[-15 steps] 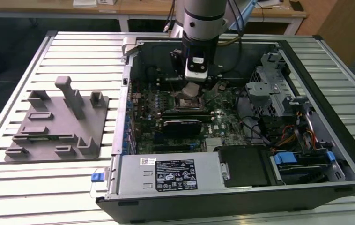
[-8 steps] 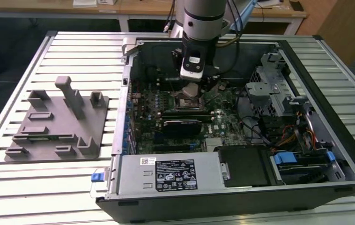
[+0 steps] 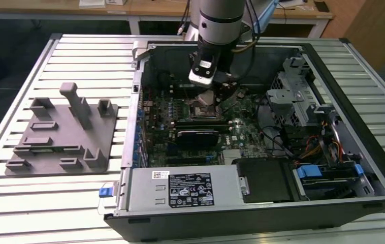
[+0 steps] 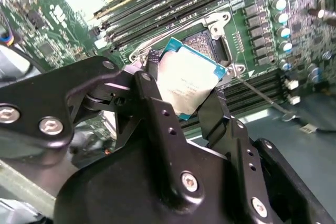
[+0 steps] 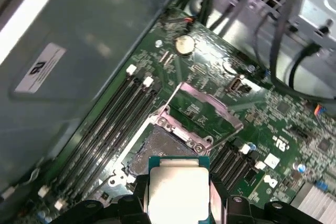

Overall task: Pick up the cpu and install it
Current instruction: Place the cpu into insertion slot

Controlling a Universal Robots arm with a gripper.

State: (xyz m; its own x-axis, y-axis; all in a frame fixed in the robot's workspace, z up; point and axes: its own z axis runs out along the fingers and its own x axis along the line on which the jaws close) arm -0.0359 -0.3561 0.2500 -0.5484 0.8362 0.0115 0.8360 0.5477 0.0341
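Exterior view: black two-finger gripper (image 3: 211, 95) hangs at twelve o'clock of the open metal-framed socket (image 3: 202, 109); second wrist view shows it clamping the flat silver-topped square cpu (image 4: 191, 80).

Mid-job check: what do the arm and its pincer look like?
The arm is a silver-grey cylinder with a dark band. It ends in a black wrist section carrying a white boxy module with a small label, and a thin cable runs beside it. The matt black pincer has two flat bar-shaped fingers with small holes, joined by linkages with silver screw heads.
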